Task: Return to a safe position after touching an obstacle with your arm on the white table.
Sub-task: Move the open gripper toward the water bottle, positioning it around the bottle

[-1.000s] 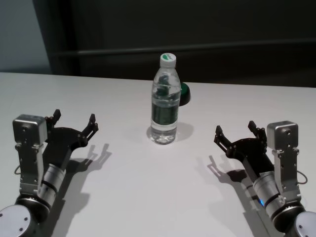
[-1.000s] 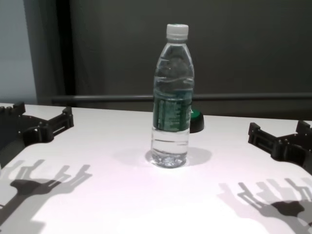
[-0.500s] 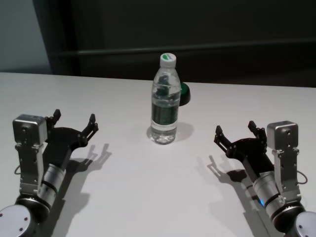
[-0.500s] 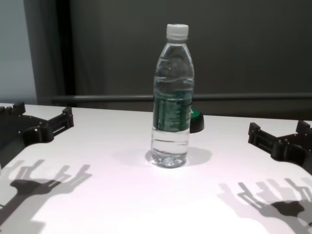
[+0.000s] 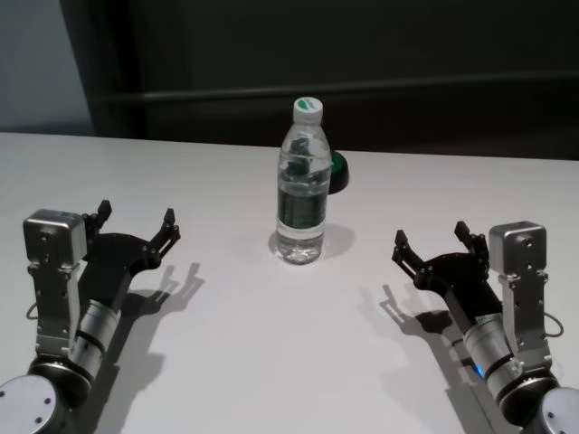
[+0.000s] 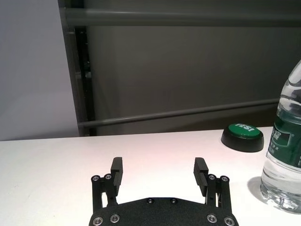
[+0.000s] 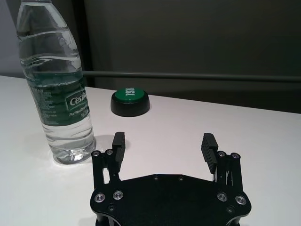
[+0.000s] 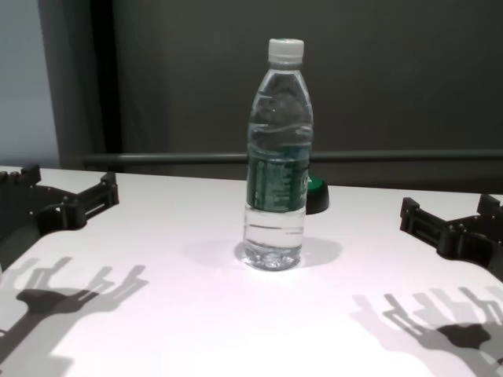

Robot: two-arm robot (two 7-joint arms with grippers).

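The obstacle, a tall clear water bottle (image 5: 302, 185) with a white cap and dark green label, stands upright at the middle of the white table (image 5: 271, 362). It also shows in the chest view (image 8: 277, 157), the left wrist view (image 6: 284, 155) and the right wrist view (image 7: 59, 89). My left gripper (image 5: 136, 222) is open and empty, well left of the bottle, low over the table. My right gripper (image 5: 431, 240) is open and empty, well right of it. Each shows in its own wrist view, left (image 6: 160, 170) and right (image 7: 163, 144). Neither arm touches the bottle.
A low black round object with a green top (image 5: 336, 172) sits just behind the bottle to its right, seen too in the right wrist view (image 7: 130, 100). The table's far edge (image 5: 181, 140) meets a dark wall with a rail.
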